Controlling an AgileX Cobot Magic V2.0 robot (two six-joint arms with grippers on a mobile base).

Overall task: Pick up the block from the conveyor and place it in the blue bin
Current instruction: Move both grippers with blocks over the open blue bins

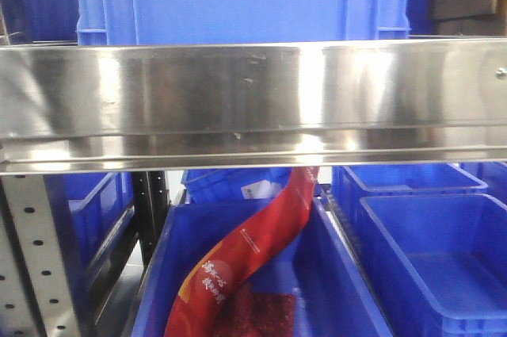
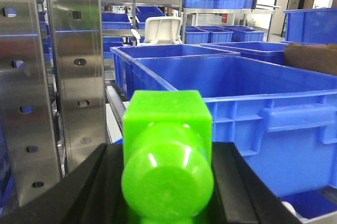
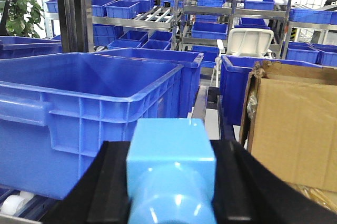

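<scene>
The block [image 1: 261, 234] slanted from one o'clock into the blue bin [image 1: 337, 277], release apparently pending; jaw states could not be told.

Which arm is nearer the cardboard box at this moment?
Right. The cardboard box stands close beside the right arm's light-blue housing, on its right. From the left arm's green housing, only what looks like its brown edge shows, beyond a blue tub.

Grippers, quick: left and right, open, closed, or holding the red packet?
Left gripper: cannot be told; only its green housing shows, jaws out of view.
Right gripper: cannot be told; only its blue housing shows, jaws out of view.
</scene>
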